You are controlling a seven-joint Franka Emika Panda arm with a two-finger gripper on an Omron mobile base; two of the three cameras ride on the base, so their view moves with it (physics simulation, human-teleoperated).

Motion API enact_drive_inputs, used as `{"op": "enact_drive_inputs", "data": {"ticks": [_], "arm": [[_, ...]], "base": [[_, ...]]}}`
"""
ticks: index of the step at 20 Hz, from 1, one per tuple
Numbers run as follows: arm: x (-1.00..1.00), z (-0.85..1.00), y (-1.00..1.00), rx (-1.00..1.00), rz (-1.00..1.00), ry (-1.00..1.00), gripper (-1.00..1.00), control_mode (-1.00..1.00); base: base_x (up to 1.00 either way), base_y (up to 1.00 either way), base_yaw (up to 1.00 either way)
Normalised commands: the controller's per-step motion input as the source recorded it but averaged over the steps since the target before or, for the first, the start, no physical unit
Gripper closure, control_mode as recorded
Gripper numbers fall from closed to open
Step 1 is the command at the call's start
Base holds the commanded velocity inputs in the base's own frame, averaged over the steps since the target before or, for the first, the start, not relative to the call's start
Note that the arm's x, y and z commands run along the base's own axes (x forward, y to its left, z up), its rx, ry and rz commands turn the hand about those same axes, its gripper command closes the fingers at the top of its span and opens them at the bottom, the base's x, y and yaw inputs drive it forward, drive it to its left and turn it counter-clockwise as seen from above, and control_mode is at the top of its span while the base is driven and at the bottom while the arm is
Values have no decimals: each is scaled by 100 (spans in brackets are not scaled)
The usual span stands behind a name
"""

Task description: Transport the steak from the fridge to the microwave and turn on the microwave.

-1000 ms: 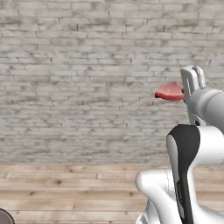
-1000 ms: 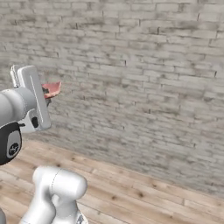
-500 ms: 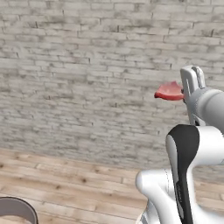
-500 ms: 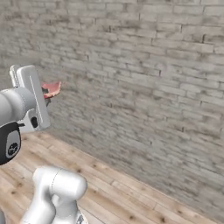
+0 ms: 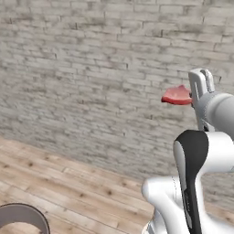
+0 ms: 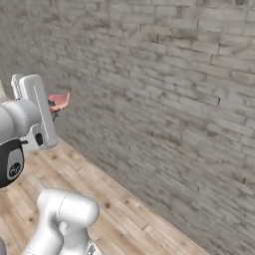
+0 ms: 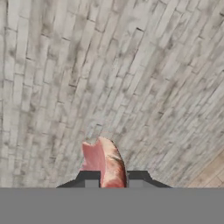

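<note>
Base views have swung along the brick wall [image 5: 82,68]; a dark round rim [image 5: 23,217] has come in low left. End effector [image 7: 113,177] stays clenched on the steak [image 5: 177,95], carried high off the wooden floor [image 6: 124,209]. Judgement: mid-transit toward the microwave.

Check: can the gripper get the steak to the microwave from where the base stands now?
Probably not yet. The gripper is shut on the steak, held up in the air, but ahead there is just a brick wall above wooden floor, so the base likely has to drive on.
</note>
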Motion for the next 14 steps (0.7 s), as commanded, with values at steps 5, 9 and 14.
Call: {"op": "enact_drive_inputs", "data": {"ticks": [5,9,14], "arm": [[0,0,0,0,0,0,100,100],[0,0,0,0,0,0,100,100],[0,0,0,0,0,0,100,100]], "base": [[60,4,38],[65,0,38],[70,0,37]]}}
